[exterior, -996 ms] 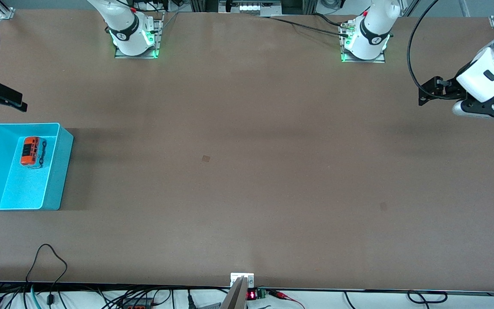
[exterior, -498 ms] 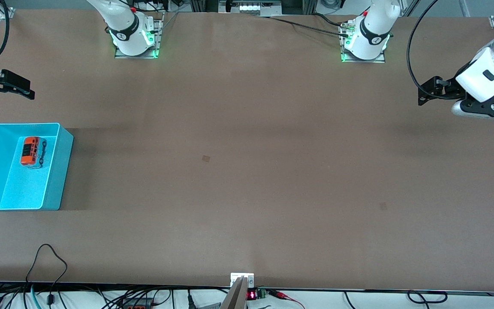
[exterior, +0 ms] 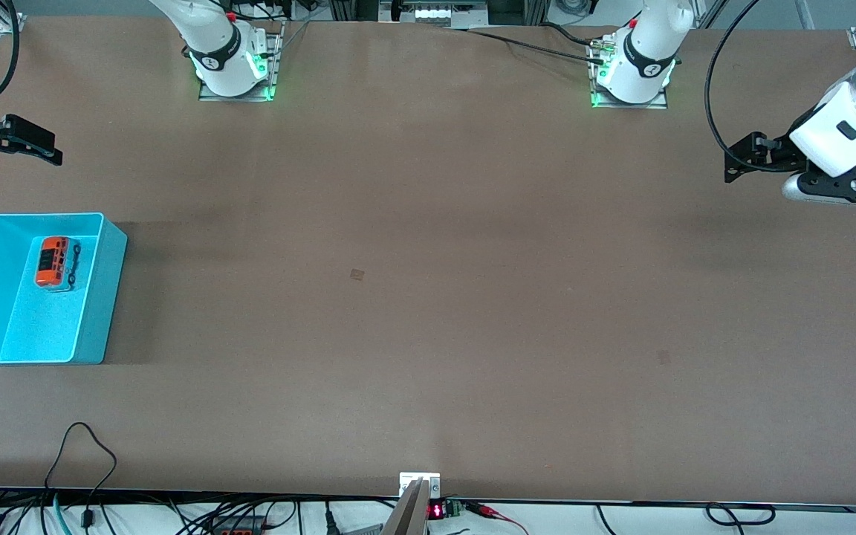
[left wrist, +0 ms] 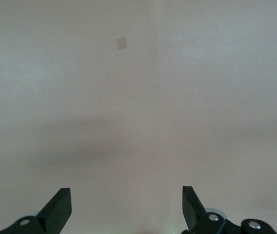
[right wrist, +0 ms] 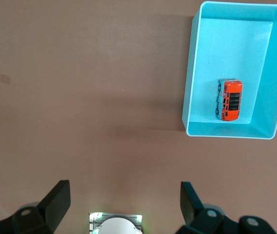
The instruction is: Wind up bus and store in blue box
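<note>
Right gripper [exterior: 27,145] hovering near blue box [exterior: 112,253]; bus [exterior: 53,261] inside

Brown table [exterior: 428,297], evenly lit; cables [exterior: 86,446] along near edge.

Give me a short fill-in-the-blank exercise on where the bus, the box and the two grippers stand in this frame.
1. The orange toy bus lies inside the ____.
2. The blue box stands at the ____ arm's end of the table.
3. The right gripper and the left gripper both have their fingers ____.
4. Neither gripper holds ____.

Missing words: blue box; right; open; anything
</note>
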Available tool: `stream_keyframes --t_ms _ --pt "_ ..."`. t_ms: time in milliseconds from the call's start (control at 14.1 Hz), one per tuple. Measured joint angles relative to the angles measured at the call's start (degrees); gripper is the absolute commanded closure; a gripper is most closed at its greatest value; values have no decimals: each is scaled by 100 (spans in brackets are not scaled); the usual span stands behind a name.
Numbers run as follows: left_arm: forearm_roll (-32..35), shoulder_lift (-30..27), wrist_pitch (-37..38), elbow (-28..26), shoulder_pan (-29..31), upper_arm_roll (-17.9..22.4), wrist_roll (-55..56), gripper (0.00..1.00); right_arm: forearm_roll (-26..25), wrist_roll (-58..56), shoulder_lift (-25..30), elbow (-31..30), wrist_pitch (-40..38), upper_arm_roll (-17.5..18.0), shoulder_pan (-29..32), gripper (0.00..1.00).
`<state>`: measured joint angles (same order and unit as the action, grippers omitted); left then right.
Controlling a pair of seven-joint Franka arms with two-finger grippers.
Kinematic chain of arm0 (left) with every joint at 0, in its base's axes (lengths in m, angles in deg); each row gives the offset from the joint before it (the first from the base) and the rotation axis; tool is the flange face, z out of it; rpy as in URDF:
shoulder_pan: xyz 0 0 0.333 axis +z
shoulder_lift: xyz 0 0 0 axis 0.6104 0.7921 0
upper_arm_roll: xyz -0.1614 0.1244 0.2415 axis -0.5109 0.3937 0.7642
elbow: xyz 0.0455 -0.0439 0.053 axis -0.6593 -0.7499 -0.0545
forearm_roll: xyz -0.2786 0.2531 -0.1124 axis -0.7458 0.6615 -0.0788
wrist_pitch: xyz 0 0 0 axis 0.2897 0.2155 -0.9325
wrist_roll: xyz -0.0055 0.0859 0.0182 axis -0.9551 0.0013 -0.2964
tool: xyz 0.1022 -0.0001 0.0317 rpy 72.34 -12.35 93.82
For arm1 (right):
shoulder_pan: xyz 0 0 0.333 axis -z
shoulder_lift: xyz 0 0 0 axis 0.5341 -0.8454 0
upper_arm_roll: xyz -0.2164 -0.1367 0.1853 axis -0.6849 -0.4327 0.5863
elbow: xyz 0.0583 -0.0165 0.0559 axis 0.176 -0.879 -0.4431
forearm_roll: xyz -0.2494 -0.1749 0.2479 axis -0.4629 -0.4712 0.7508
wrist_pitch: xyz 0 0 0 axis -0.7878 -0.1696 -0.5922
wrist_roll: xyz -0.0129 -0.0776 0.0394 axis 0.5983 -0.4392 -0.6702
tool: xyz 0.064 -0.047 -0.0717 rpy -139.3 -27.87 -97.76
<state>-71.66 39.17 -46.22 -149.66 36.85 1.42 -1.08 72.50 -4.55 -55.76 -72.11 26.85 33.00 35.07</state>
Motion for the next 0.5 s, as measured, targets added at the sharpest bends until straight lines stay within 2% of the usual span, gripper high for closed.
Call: stream_keyframes --t_ms 285,498 --pt "0 -1 15 84 0 -6 0 0 0 0 0 -37 -1 -448 -441 0" --pt "0 -1 28 92 0 -14 0 0 0 0 0 -38 0 -506 -482 0"
